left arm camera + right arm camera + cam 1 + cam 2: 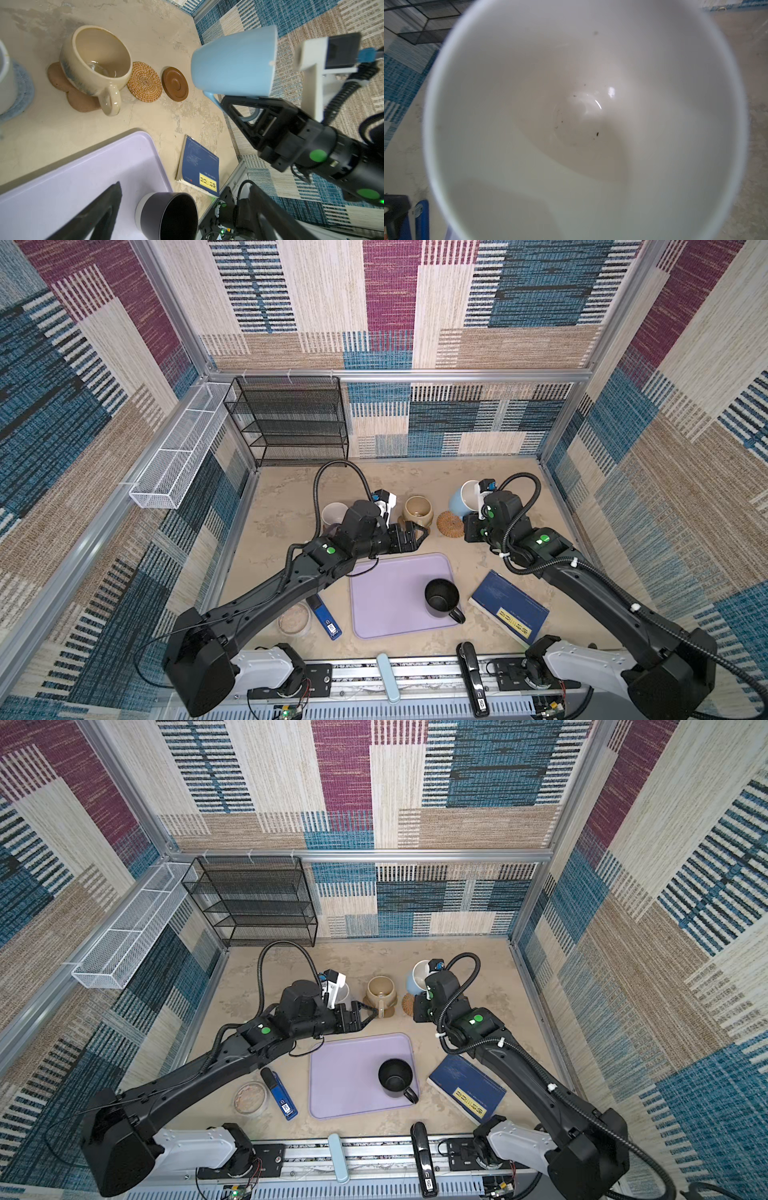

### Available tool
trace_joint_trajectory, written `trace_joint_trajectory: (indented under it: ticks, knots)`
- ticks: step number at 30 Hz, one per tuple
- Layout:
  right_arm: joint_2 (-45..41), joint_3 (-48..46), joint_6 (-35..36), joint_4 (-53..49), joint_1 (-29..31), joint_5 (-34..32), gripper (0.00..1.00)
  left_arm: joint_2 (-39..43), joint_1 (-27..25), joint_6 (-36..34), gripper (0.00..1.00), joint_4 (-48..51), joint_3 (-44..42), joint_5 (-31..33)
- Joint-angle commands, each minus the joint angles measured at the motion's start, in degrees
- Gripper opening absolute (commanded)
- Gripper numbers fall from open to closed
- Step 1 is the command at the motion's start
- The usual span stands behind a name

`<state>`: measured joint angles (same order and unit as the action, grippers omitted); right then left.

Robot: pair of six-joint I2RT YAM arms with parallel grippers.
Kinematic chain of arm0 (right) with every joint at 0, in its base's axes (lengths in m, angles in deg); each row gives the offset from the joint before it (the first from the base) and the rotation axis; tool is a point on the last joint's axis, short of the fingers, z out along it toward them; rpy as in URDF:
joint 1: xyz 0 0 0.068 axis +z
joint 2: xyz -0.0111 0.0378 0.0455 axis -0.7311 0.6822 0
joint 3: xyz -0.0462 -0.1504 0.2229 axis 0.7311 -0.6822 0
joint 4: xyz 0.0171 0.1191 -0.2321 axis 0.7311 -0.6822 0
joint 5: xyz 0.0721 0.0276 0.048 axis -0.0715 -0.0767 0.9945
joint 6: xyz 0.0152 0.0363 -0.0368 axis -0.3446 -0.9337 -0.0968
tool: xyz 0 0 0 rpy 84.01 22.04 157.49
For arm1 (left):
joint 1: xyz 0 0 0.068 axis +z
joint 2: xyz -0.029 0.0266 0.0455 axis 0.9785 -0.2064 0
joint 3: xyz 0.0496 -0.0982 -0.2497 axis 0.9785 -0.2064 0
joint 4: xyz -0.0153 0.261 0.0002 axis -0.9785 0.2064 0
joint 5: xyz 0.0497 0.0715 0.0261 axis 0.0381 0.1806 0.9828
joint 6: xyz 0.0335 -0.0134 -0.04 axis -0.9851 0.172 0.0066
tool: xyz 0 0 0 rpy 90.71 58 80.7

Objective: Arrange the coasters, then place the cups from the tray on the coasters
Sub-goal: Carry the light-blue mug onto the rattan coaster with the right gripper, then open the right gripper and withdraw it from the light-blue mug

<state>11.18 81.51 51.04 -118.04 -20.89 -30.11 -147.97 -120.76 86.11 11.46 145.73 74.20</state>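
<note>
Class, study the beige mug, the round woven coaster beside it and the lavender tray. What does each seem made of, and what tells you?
Beige mug: likely glazed ceramic; glossy highlights, thick wall, streaky blue-grey glaze.
Woven coaster: probably rattan or similar fibre; coiled tan strands, matte.
Lavender tray: looks plastic; smooth, even colour, moulded rim.

Shows the lavender tray (386,605) flat on the counter (291,506), the black cup (441,598) upright near its right edge. Shows the left claw (420,533) spread wide just beside the beige cup (419,511), the rattan coaster (450,524) bare, the light blue cup (463,497) tilted just beyond it.
</note>
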Motion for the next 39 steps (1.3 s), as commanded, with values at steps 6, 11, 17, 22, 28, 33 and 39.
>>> trace_joint_trajectory:
  ticks: [6, 11, 17, 22, 28, 33, 39]
  knots:
    - [13.32, 3.78, 3.67, 3.37, -4.99, 1.76, 0.0, -9.02, -0.22, -1.13, 0.98, 0.52, 6.79, -0.05]
    - [20.62, 6.54, 3.58, 2.24, -4.99, 0.71, 0.0, -11.51, -0.13, -1.48, 0.98, 1.4, 8.51, 0.42]
    - [26.64, 10.46, 3.33, 0.04, -4.99, -1.66, 0.0, -13.44, 0.05, -1.07, 0.99, 0.76, 8.75, 0.61]
    - [28.64, 11.08, 3.35, -0.05, -4.9, -0.84, 0.0, -14.96, 0.05, -0.92, 0.99, 0.44, 9.31, 0.14]
    - [30.66, 12.47, 3.32, 0.76, -4.2, -1.57, 0.0, -16.26, 0.28, -0.08, 0.99, -0.51, 9.42, -0.82]
    - [32.05, 13.35, 3.12, 0.69, -3.35, -2.35, 0.0, -16.04, 0.29, 0.01, 0.99, -0.48, 9.06, -0.57]
    - [32.0, 12.91, 2.18, 0.05, -1.94, -3.65, 0.0, -14.94, 0.29, 0.01, 0.99, -0.12, 8.18, -0.09]
